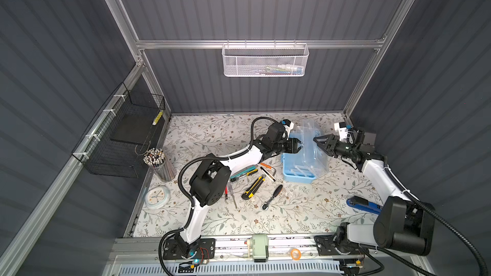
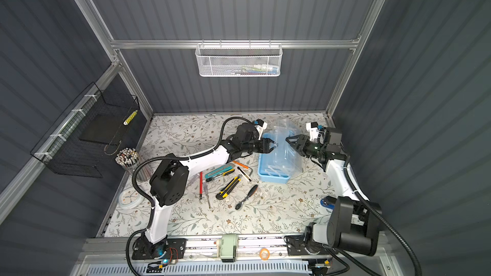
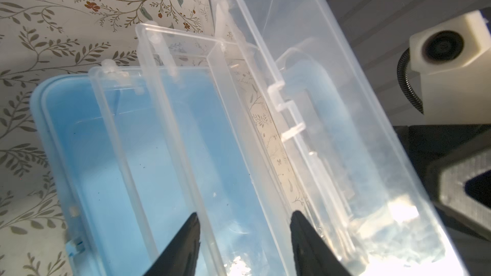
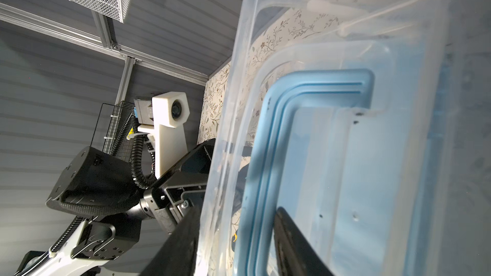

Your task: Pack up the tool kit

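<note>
Box (image 1: 286, 167) sits open between left gripper (image 3: 244, 213) and right gripper (image 4: 236, 213), its clear lid (image 1: 309, 128) standing up. Left fingers (image 3: 180, 248) are apart around a clear tray (image 3: 183, 128), right fingers (image 4: 292, 240) around the lid. Squeezing? Cannot tell.

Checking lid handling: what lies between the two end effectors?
The raised clear lid stands between the left end effector and right end effector, in both top views.

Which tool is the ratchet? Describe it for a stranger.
Find the light-blue box on the floral table. Just front-left of its near end lies the ratchet, right of the yellow-black knife. It alone has a black handle and round silver head.
</note>
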